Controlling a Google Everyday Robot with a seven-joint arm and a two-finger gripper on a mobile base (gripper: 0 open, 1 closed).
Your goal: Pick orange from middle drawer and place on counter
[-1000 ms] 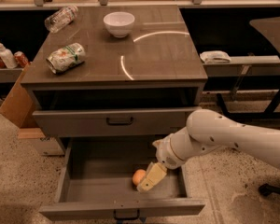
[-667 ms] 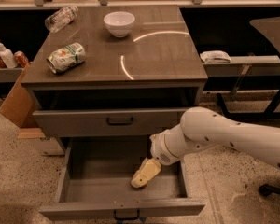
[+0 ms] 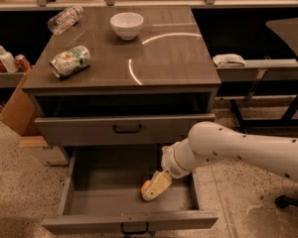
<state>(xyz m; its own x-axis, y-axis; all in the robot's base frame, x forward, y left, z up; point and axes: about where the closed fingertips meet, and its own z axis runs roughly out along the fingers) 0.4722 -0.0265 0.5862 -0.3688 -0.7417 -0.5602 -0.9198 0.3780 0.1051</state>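
The orange (image 3: 145, 186) lies on the floor of the open middle drawer (image 3: 104, 195), right of centre, and only its left edge shows. My gripper (image 3: 155, 186) reaches down into the drawer from the right on a white arm (image 3: 223, 145) and sits right against the orange, covering most of it. The glossy grey-brown counter (image 3: 164, 58) tops the cabinet above.
On the counter stand a white bowl (image 3: 126, 25), a crushed green-and-white can (image 3: 69, 61) and a clear bottle (image 3: 64, 19) lying on its side. The closed drawer front with a black handle (image 3: 127, 129) is just above my arm. A cardboard box (image 3: 17, 108) is at left, a shelf with a white cloth (image 3: 228, 60) at right.
My gripper has moved a little left inside the drawer, from beside the orange to over it. The orange has stayed in place.
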